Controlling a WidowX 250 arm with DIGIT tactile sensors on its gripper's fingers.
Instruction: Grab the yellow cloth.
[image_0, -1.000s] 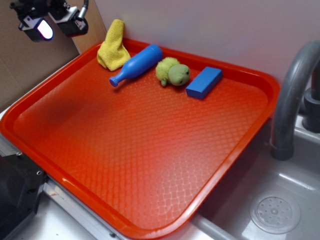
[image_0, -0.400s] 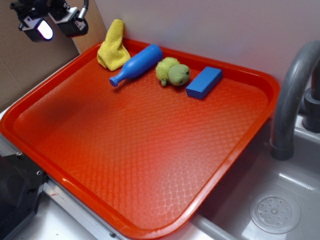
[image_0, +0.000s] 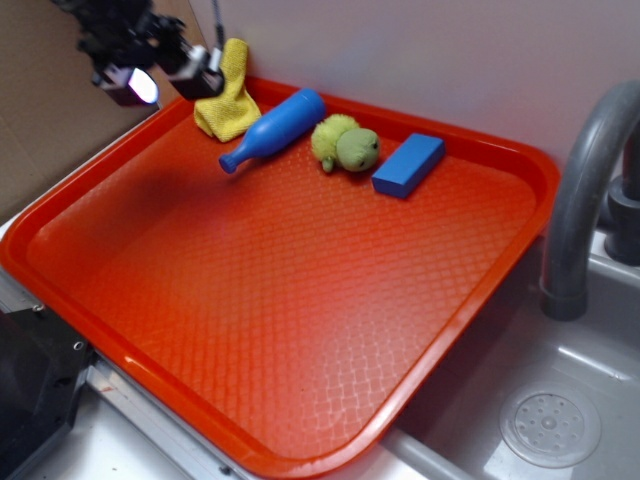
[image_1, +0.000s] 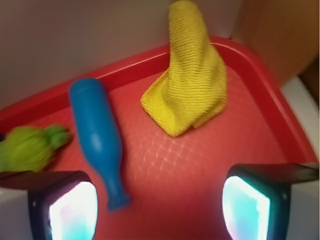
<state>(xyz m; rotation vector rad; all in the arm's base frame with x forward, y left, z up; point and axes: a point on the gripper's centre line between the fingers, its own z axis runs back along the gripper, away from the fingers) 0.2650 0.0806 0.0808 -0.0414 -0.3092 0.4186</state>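
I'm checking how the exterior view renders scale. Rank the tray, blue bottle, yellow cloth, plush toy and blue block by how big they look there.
Largest to smallest in the exterior view:
1. tray, by far
2. blue bottle
3. yellow cloth, partly hidden by the gripper, so unsure against the bottle
4. blue block and plush toy, too alike to rank

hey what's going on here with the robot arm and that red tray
A robot arm is going after the yellow cloth, which sits bunched in the far corner of the red tray, its top leaning against the wall. The claw hangs open just short of the cloth, touching nothing yet. A blue bottle lies beside the cloth, then a green plush toy and a blue block. A sink sits beside the tray.
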